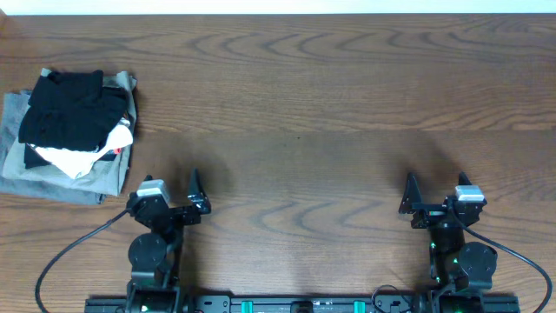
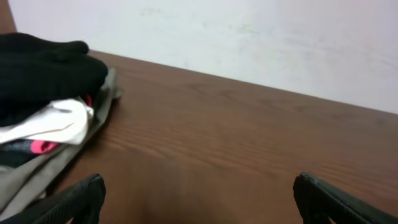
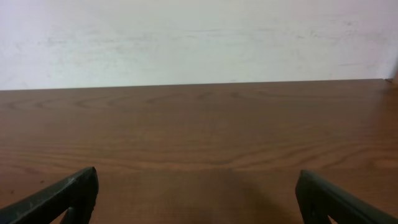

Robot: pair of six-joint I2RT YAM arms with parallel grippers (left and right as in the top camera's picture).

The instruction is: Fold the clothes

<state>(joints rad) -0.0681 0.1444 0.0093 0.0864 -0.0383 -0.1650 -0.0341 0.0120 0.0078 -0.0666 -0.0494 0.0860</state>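
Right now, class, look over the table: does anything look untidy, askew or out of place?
Yes, at the left end of the table. The black T-shirt lies bunched up rather than flat, on top of several other pieces. The white garment pokes out crookedly over the grey-olive garment beneath. Nothing looks spilled or damaged.

Black T-shirt [image 1: 69, 109] lies crumpled atop the folded pile, table's far-left
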